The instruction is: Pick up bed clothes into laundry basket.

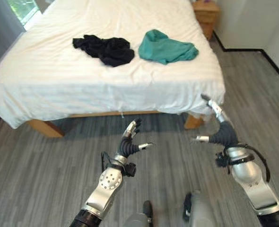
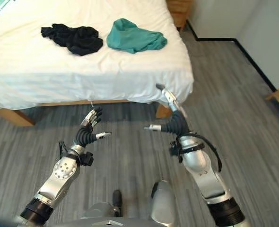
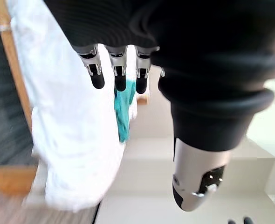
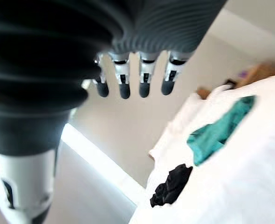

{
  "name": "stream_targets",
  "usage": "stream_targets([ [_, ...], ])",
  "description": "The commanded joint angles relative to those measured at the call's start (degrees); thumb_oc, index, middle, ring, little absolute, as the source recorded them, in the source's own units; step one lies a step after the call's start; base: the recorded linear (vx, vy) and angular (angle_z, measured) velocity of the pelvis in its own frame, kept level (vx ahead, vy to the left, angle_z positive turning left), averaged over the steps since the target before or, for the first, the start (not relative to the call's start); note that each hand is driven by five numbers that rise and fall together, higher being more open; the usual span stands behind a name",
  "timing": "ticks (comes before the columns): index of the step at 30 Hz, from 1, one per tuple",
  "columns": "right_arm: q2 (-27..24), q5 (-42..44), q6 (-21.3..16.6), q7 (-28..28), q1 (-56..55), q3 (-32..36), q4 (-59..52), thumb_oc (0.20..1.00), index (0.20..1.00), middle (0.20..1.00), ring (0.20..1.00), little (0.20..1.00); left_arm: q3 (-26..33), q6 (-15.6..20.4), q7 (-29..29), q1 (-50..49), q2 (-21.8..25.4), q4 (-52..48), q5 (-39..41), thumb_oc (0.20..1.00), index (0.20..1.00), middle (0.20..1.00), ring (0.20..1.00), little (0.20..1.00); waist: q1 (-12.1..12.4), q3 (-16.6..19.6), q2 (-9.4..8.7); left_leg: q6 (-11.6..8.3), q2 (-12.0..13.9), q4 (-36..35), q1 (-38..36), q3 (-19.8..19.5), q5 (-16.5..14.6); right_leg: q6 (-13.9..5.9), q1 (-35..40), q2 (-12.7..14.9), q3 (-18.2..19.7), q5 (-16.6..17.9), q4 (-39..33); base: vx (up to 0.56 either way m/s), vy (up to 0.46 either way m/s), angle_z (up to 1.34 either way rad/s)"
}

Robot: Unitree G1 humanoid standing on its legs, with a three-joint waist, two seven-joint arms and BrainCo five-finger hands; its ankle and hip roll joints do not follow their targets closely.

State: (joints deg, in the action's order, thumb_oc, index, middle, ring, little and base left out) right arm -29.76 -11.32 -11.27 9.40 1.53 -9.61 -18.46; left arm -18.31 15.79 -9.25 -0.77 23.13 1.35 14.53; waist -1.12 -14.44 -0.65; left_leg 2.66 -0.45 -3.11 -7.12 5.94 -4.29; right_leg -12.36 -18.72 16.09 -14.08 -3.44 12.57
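Clothes lie on the bed (image 1: 59, 80): a black garment (image 1: 105, 49) beside a teal garment (image 1: 166, 48), neither touched. My left hand (image 1: 130, 142) and right hand (image 1: 220, 128) hover over the floor short of the mattress, fingers spread, empty. I judge this the approach; next I must step closer and reach.

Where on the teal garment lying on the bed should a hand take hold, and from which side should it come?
Grip the teal garment at its bunched, raised hump towards the far end, where folds give the fingers something to close on. Come from above with the right hand, probably: the cloth lies crumpled on the white bed, to the right of the black garment, towards that hand's side.
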Motion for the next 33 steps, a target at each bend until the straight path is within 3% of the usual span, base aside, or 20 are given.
stream_targets([
  [1,-1.61,-2.39,-0.54,3.58,4.73,6.01,-0.87,1.000,1.000,1.000,1.000,1.000,1.53,2.26,2.32,0.64,0.39,-1.99,-1.04,1.000,1.000,1.000,1.000,1.000,-0.66,-0.15,0.93,-8.01,5.61,-1.89,-5.80,4.25,-2.10,-2.03,8.96,-0.26,-4.95,12.17,-16.40,0.58,-0.142,0.78],
  [5,-1.98,-7.56,0.62,5.23,3.57,9.96,-2.63,1.000,1.000,1.000,1.000,1.000,2.20,2.27,3.68,0.30,-0.39,-1.33,-0.94,1.000,1.000,1.000,1.000,1.000,-0.89,1.62,-0.02,-7.92,4.95,-1.89,-10.93,2.30,-5.77,-1.65,10.89,-0.65,-3.17,13.79,-16.79,0.50,-0.122,0.35],
  [6,-2.57,-10.62,1.59,6.52,2.37,12.48,-2.82,1.000,1.000,1.000,1.000,1.000,1.85,2.40,3.94,0.15,-1.91,-0.76,-0.30,1.000,1.000,1.000,1.000,1.000,-1.41,2.12,0.38,-8.93,5.80,3.61,-12.77,1.49,-5.77,-0.89,14.34,-1.24,-3.10,13.97,-16.77,0.54,-0.177,0.89],
  [7,-2.61,-10.68,1.66,6.52,2.17,12.62,-2.98,1.000,1.000,1.000,1.000,1.000,1.72,2.43,3.99,0.20,-1.97,-0.70,-0.27,1.000,1.000,1.000,1.000,1.000,-1.50,1.96,0.53,-9.08,6.05,4.51,-12.48,1.26,-6.25,-0.81,14.62,-1.35,-3.35,13.89,-16.80,0.46,-0.197,1.15],
  [9,-3.07,-12.59,2.56,8.74,2.87,13.49,-2.45,1.000,1.000,1.000,1.000,1.000,1.21,2.26,3.41,0.87,-2.92,-0.14,0.49,1.000,1.000,1.000,1.000,1.000,-1.00,0.88,0.65,-12.00,7.77,22.58,-5.51,0.88,-1.93,2.37,19.70,-3.20,-4.70,11.80,-17.42,0.23,-0.223,0.53],
  [11,-3.77,-14.66,3.76,10.32,4.34,13.90,-1.95,1.000,1.000,1.000,1.000,1.000,1.09,2.14,3.33,1.13,-3.12,-0.93,1.93,1.000,1.000,1.000,1.000,1.000,-0.12,-0.77,0.24,-13.46,9.13,36.36,1.08,1.47,2.33,4.50,23.43,-4.12,-5.96,8.82,-17.57,0.29,-0.257,-0.03],
  [12,-4.26,-15.91,5.38,11.88,6.59,14.30,0.06,1.000,1.000,1.000,1.000,1.000,1.07,2.49,2.73,1.77,-2.63,-1.51,2.20,1.000,1.000,1.000,1.000,1.000,0.15,-1.53,-1.46,-12.58,12.50,39.36,5.71,6.85,4.74,5.37,25.63,-3.87,-7.65,7.14,-17.57,0.27,-0.217,0.06],
  [13,-4.25,-15.93,5.40,11.98,6.85,14.17,0.28,1.000,1.000,1.000,1.000,1.000,1.13,2.51,2.71,1.81,-2.56,-1.53,2.23,1.000,1.000,1.000,1.000,1.000,0.30,-1.59,-1.40,-12.55,12.71,39.54,5.70,7.07,4.57,5.40,25.57,-4.02,-7.48,7.06,-17.57,0.31,-0.128,0.05],
  [14,-4.22,-15.68,5.46,12.74,8.30,13.46,1.24,1.000,1.000,1.000,1.000,1.000,1.19,2.45,2.56,1.78,-2.44,-1.56,2.65,1.000,1.000,1.000,1.000,1.000,0.80,-1.52,-1.41,-12.21,14.71,36.63,6.69,9.52,4.64,5.29,26.28,-4.19,-7.94,6.33,-17.57,0.35,0.041,-0.01],
  [15,-4.17,-15.02,6.07,13.37,10.83,11.77,3.84,1.000,1.000,1.000,1.000,1.000,1.49,2.25,2.01,1.33,-2.49,-1.44,3.29,1.000,1.000,1.000,1.000,1.000,1.96,-1.15,-1.16,-11.31,16.39,28.88,8.69,12.67,3.24,4.51,28.03,-5.00,-8.01,4.48,-17.57,0.42,0.082,-0.31],
  [17,-4.50,-14.75,5.97,12.93,11.97,10.62,5.01,1.000,1.000,1.000,1.000,1.000,1.76,2.13,2.11,0.96,-2.48,-1.44,3.52,1.000,1.000,1.000,1.000,1.000,2.64,-0.78,-1.34,-10.77,15.37,23.28,9.24,13.66,4.28,4.06,27.93,-5.08,-7.40,4.18,-17.57,0.26,0.092,-0.39],
  [19,-5.00,-12.73,5.53,11.36,13.99,8.38,6.61,1.000,1.000,1.000,1.000,1.000,1.77,1.95,1.97,0.12,-2.41,-1.05,4.04,1.000,1.000,1.000,1.000,1.000,4.46,0.04,-0.02,-11.41,15.43,11.92,10.45,11.84,8.60,2.75,28.97,-6.52,-6.34,2.76,-17.57,0.41,0.210,-0.36],
  [20,-5.90,-11.11,4.84,9.92,15.84,6.66,6.89,1.000,1.000,1.000,1.000,1.000,1.77,1.96,2.07,-0.93,-2.71,-0.73,4.52,1.000,1.000,1.000,1.000,1.000,6.02,0.70,0.66,-12.52,15.79,1.72,9.31,8.41,13.11,2.12,30.38,-6.89,-5.44,1.60,-17.57,0.40,0.188,-0.43],
  [23,-6.51,-10.07,4.44,9.03,17.76,5.03,7.39,1.000,1.000,1.000,1.000,1.000,1.96,1.64,2.32,-1.67,-2.85,-0.46,5.01,1.000,1.000,1.000,1.000,1.000,7.05,0.77,0.92,-13.82,17.41,-0.97,9.44,7.00,15.52,2.21,32.24,-7.03,-5.29,0.27,-17.57,0.32,0.132,-0.33],
  [25,-6.57,-10.22,4.68,7.78,18.73,4.01,7.46,1.000,1.000,1.000,1.000,1.000,2.52,0.95,3.16,-3.00,-2.88,-0.98,5.48,1.000,1.000,1.000,1.000,1.000,7.50,1.25,1.19,-13.67,18.52,-1.17,9.50,7.83,16.11,2.67,34.71,-8.10,-5.09,-1.29,-17.57,0.35,0.113,-0.14],
  [27,-5.72,-10.92,6.26,7.13,24.08,-1.23,15.31,1.000,1.000,1.000,1.000,1.000,1.68,0.32,3.94,-4.93,-1.50,-0.16,5.27,1.000,1.000,1.000,1.000,1.000,10.16,3.08,-0.02,-13.47,17.37,-1.89,7.98,8.43,15.82,2.97,36.65,-8.24,-4.74,-1.69,-17.57,0.34,0.083,0.15],
  [30,-4.89,-11.29,7.50,7.34,29.69,-5.93,22.80,1.000,1.000,1.000,1.000,1.000,0.98,0.23,4.67,-5.55,-1.09,0.85,5.89,1.000,1.000,1.000,1.000,1.000,11.63,3.45,-0.75,-13.05,16.54,-1.89,7.44,8.62,15.34,2.69,36.65,-7.63,-4.57,-1.58,-17.57,0.19,0.091,0.06],
  [32,-5.11,-13.00,10.11,8.65,36.09,-10.50,36.42,1.000,1.000,1.000,1.000,1.000,0.05,0.41,5.49,-6.06,-0.18,1.72,7.62,1.000,1.000,1.000,1.000,1.000,14.09,3.83,-1.46,-12.53,15.39,-1.89,7.65,8.38,15.05,2.15,36.59,-7.08,-5.18,-1.39,-17.57,0.12,0.089,0.15],
  [33,-4.88,-12.87,9.74,9.10,36.99,-11.08,37.51,1.000,1.000,1.000,1.000,1.000,0.26,0.44,5.53,-5.99,-0.24,1.74,7.69,1.000,1.000,1.000,1.000,1.000,13.92,3.77,-1.52,-12.49,15.31,-1.89,7.72,8.43,15.02,2.09,36.50,-6.98,-5.16,-1.40,-17.57,0.08,0.062,0.16],
])
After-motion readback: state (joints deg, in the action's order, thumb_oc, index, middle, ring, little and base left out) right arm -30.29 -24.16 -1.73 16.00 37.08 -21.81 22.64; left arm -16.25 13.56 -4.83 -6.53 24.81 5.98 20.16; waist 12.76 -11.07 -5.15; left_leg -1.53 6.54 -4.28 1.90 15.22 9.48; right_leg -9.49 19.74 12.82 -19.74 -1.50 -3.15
